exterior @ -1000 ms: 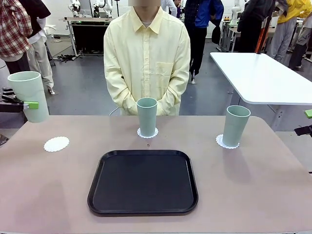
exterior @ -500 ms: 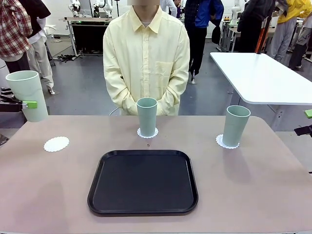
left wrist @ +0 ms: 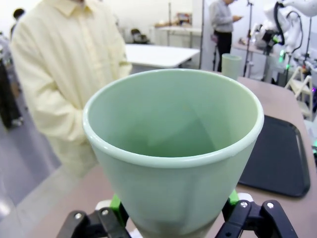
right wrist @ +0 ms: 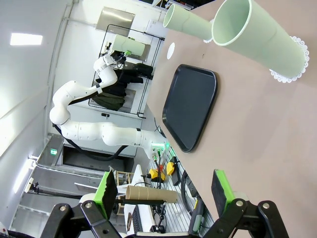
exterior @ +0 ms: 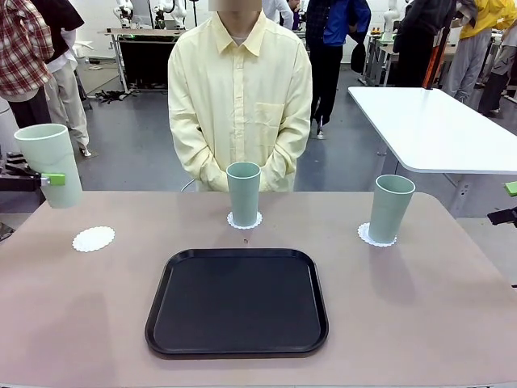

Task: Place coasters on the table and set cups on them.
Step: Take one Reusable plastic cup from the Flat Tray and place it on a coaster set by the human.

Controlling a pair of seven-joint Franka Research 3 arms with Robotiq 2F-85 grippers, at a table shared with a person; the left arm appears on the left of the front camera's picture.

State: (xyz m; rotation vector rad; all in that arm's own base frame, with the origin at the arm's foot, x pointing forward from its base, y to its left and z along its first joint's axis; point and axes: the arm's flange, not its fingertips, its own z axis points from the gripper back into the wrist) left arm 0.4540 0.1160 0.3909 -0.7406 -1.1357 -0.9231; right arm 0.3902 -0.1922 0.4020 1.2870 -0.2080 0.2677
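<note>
cup [exterior: 48, 166] dipped a bit in left claw [exterior: 50, 179], gripped upright; bare coaster [exterior: 94, 238] below-right on counter [exterior: 420, 307]. right claw [right wrist: 163, 194] wide open, empty.

Three pale mint-green tumblers, handleless, tapering to the base; middle cup [exterior: 243, 192] upright on a scalloped white coaster [exterior: 244, 220] at the far centre of the beige-pink counter [exterior: 420, 307]; right cup [exterior: 391, 208] upright on its own coaster [exterior: 376, 236] toward the right side; third cup [exterior: 50, 164] off the counter at far left, tilted slightly, clamped in the left claw [left wrist: 171, 223]; third coaster [exterior: 94, 238] bare, flat on the counter near its left edge, below the lifted cup.
</note>
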